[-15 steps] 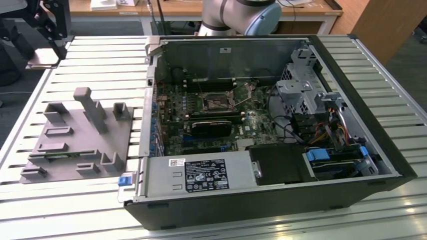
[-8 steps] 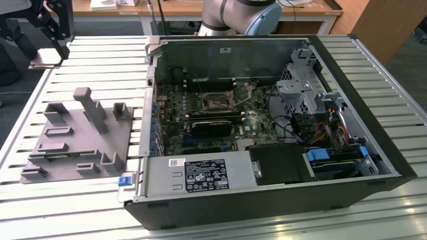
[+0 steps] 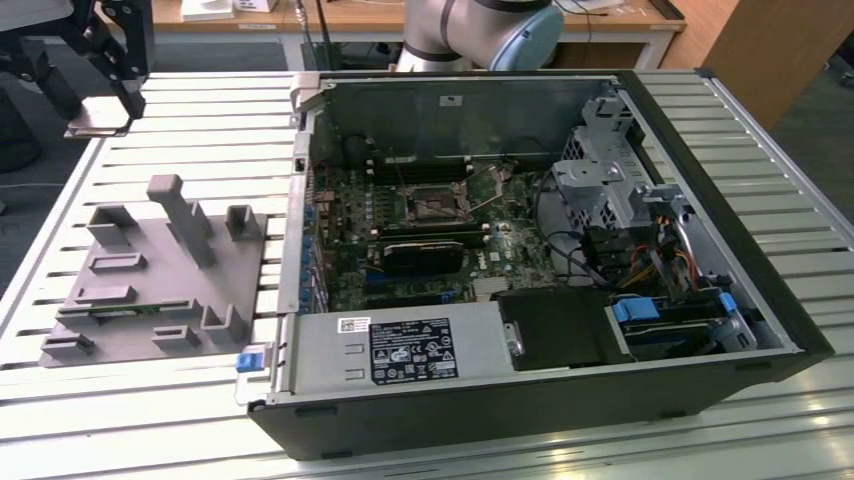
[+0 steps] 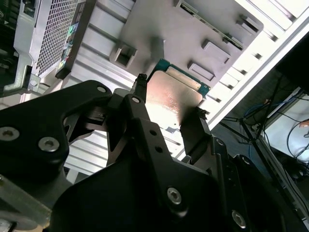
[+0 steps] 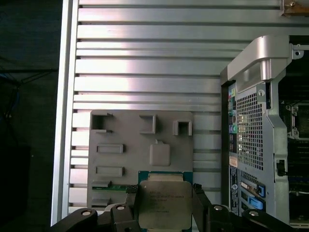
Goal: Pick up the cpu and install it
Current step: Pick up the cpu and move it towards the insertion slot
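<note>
Slatted table (image 3: pixel 200 130) carries the open PC case (image 3: pixel 534 410) and, on the exterior view's left of it, a gray tray (image 3: pixel 147 300). In both wrist views the gripper (image 5: pixel 164 191) is clamped on two opposite edges of the cpu (image 5: pixel 163 205), which hangs clear above the tray. Pick looks done. Install not done: the socket (image 3: pixel 434 207) in the case looks empty, well apart from the cpu.

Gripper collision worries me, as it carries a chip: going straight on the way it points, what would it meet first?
Probably the grey moulded holder plate on the slatted metal table: both wrist views show it beyond the gripper, whose fingers clamp the silver-topped square cpu. Depth is unclear.
</note>
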Action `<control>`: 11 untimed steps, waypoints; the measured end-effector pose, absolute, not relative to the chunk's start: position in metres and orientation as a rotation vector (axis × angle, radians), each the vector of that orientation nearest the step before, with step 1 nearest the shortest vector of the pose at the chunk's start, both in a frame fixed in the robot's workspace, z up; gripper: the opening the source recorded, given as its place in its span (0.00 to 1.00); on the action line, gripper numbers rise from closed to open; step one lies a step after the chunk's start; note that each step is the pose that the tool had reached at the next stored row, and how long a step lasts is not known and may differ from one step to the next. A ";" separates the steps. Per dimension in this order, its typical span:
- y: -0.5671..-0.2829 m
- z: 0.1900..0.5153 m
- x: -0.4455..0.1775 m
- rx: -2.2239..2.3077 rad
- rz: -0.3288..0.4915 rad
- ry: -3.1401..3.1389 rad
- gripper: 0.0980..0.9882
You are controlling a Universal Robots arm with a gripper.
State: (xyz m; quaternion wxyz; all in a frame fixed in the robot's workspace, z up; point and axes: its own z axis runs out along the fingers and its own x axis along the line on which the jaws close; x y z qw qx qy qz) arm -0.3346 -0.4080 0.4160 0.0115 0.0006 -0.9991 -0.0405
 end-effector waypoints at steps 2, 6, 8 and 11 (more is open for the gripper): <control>-0.408 0.416 -0.333 0.002 -0.126 -3.116 0.49; -0.408 0.416 -0.330 0.002 -0.126 -3.116 0.49; -0.408 0.416 -0.329 0.002 -0.126 -3.116 0.49; -0.408 0.416 -0.327 0.002 -0.126 -3.116 0.49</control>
